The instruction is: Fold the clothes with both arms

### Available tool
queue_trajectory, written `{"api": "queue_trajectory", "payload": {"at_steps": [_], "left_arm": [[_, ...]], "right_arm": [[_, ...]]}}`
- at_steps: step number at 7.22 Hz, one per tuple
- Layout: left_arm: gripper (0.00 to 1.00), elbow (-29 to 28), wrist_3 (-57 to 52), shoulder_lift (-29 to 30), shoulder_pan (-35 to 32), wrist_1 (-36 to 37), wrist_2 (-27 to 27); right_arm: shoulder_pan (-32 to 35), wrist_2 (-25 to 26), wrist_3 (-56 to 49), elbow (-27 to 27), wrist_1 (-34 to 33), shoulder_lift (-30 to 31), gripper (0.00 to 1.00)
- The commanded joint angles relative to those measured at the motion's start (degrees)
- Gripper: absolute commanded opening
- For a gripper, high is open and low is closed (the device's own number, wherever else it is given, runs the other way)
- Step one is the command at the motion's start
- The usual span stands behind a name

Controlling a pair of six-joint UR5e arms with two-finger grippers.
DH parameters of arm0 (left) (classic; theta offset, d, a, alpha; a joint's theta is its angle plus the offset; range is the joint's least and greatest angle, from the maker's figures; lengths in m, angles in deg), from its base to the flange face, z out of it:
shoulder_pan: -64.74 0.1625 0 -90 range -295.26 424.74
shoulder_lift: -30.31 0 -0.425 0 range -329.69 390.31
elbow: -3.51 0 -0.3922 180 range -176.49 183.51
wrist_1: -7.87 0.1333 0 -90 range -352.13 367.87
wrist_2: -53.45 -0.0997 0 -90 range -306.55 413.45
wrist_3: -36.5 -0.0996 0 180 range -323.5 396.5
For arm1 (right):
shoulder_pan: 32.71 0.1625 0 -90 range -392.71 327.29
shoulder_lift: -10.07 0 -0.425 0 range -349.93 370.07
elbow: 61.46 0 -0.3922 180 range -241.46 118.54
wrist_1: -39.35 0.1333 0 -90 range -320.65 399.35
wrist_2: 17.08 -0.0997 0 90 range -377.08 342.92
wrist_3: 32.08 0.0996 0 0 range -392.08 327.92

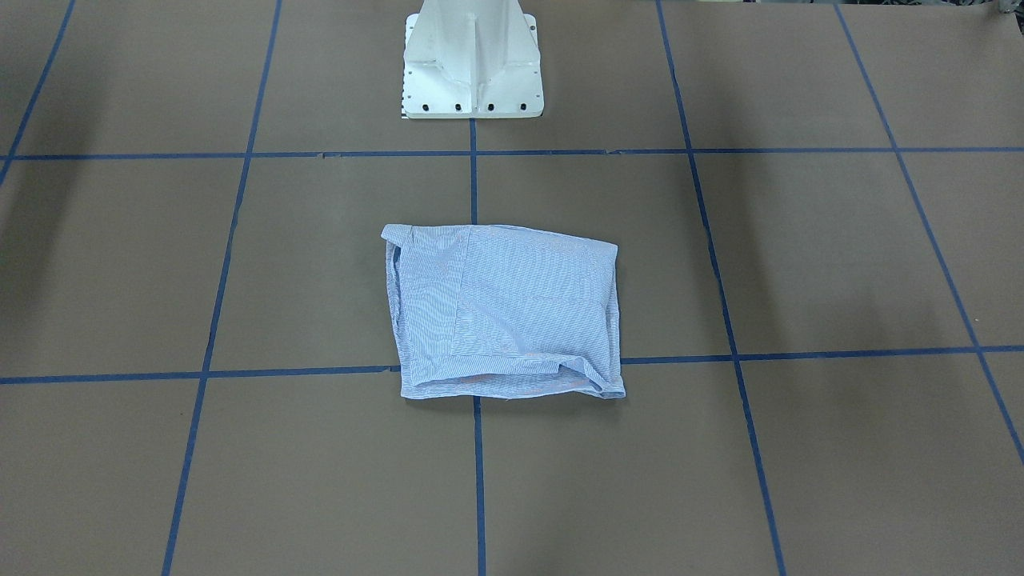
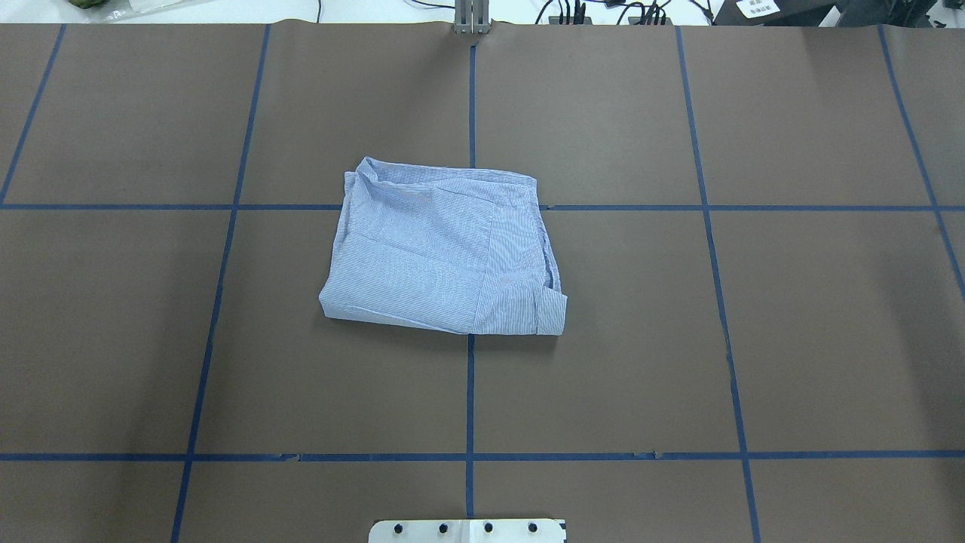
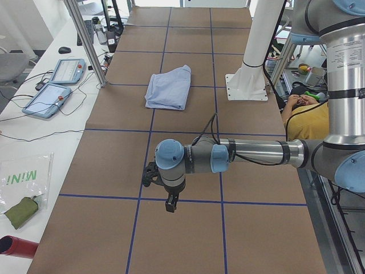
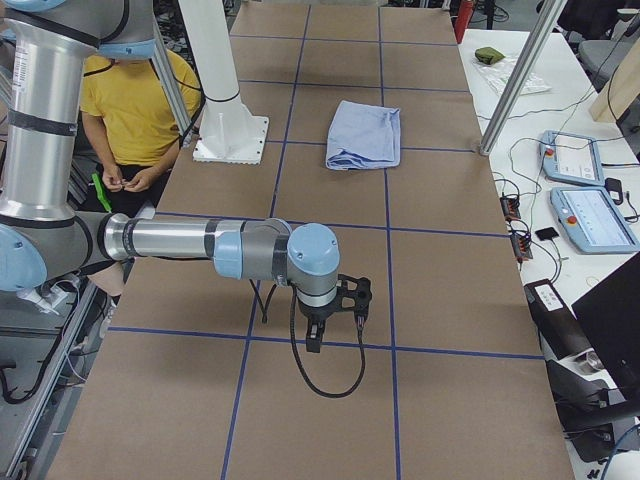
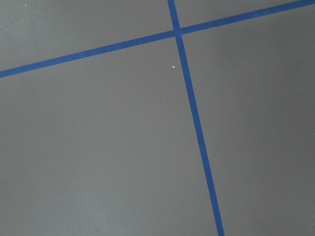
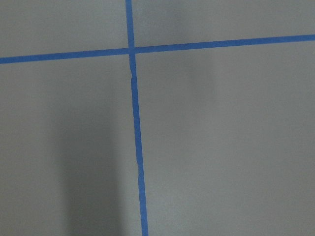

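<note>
The light blue striped shirt (image 1: 504,312) lies folded into a compact rectangle at the middle of the brown table (image 2: 791,317). It also shows in the overhead view (image 2: 445,249) and in both side views (image 3: 169,88) (image 4: 365,135). Both arms are held far from it, off to the table's ends. My left gripper (image 3: 170,203) hangs over bare table in the exterior left view only. My right gripper (image 4: 314,340) does the same in the exterior right view only. I cannot tell whether either is open or shut. Both wrist views show only brown table and blue tape.
Blue tape lines (image 2: 470,392) divide the table into squares. The white pedestal base (image 1: 472,64) stands at the robot's edge. A person in a yellow shirt (image 4: 140,110) sits behind the robot. Teach pendants (image 3: 57,85) and cables lie on the side bench.
</note>
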Motion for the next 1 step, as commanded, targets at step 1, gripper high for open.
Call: {"api": "queue_trajectory", "payload": {"at_steps": [1], "left_arm": [[1.00, 0.5, 0.0, 0.2, 0.0, 0.0, 0.0]], "right_arm": [[0.0, 0.1, 0.0, 0.0, 0.0, 0.0, 1.00]]}}
